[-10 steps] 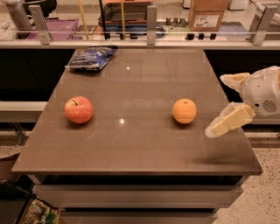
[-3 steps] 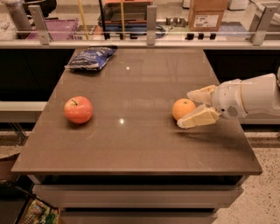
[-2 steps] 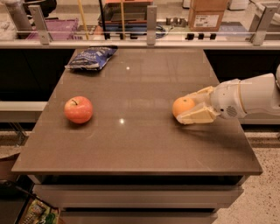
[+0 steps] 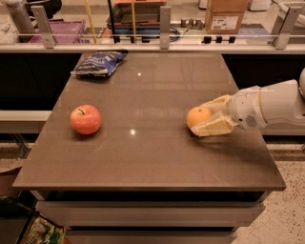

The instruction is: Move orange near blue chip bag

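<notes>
Gripper sits at about 3 o'clock from the middle of the brown rectangular tabletop, low over the surface, and from my console I read its two cream-coloured fingers as closed onto the small, round, smooth-skinned orange: one finger lies along the fruit's 6 o'clock side, the other reaches behind it at 12 to 1 o'clock, and both appear to touch the skin. The white, rounded arm carrying them comes in from the table's 3 o'clock edge. I see the orange down at table level, though I cannot tell whether it rests on the top or is lifted just off it. The flat, crinkled dark blue foil chip bag with white print lies at roughly 11 o'clock from the table's middle, close to the far left corner, well apart from the orange. A red-pink apple with a short stem stands at 9 o'clock, across the table from the gripper, touching nothing but the surface. Beyond the 12 o'clock edge runs a pale rail with metal uprights, and a cardboard box sits behind it at about 1 o'clock
</notes>
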### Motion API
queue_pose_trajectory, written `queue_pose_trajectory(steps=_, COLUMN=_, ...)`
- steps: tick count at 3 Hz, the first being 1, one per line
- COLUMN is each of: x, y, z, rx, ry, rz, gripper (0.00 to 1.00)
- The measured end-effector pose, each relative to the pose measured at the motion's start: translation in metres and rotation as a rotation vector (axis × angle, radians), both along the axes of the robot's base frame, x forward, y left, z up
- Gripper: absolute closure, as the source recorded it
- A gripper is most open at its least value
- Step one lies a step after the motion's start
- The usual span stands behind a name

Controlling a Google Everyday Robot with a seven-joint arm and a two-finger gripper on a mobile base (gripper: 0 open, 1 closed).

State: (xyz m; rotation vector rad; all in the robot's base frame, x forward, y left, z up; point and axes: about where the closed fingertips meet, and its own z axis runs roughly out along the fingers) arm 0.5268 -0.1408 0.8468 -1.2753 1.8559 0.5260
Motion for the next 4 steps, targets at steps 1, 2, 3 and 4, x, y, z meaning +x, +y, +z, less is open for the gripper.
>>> queue_pose_trajectory(steps=1, x=0.000, y=0.001, z=0.000, rx=0.000, ry=0.000, rz=0.002, gripper=1.00)
queue_pose_trajectory(steps=2, x=0.007, y=0.005, z=0.012, rx=-0.021, ry=-0.008, rz=0.011, gripper=1.00)
queue_pose_trajectory(steps=3, x=0.025, y=0.016, z=0.033, rx=-0.033, ry=-0.022, rz=0.009, gripper=1.00)
queue_pose_trajectory(steps=4, x=0.046, y=0.032, z=0.050, rx=-0.016, ry=-0.029, rz=-0.015, gripper=1.00)
